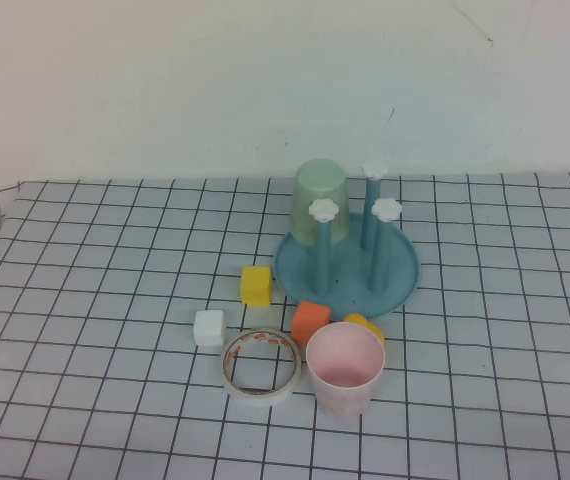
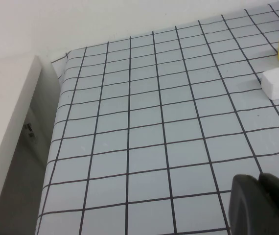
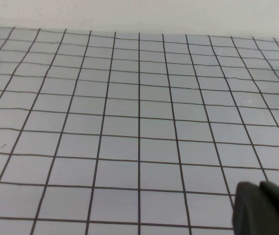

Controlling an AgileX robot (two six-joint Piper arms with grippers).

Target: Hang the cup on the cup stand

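The table [image 1: 85, 260] carries a pale cloth ruled with a dark square grid; a plain white wall rises behind its far edge. At the left edge, a pale vertical panel [image 2: 7, 127] stands just beside the cloth. The left gripper [image 2: 262, 205] sits closed over bare grid near this edge, holding nothing.

Left of centre lie a small white foam cube [image 1: 209, 327], a yellow cube [image 1: 256, 285] and a flat roll of clear tape [image 1: 261, 366]. At centre, the pale pink tapered plastic cup [image 1: 345, 368] stands upright, mouth up, just beside an orange cube [image 1: 310, 322]. Behind them stands the round blue cup stand [image 1: 350, 270], a pale green translucent cup [image 1: 321, 203] inverted on one post; a yellow piece [image 1: 363, 324] behind the pink cup is mostly hidden, shape unclear.

The right half of the cloth is open grid. The right gripper [image 3: 264, 208] rests closed over it, empty.
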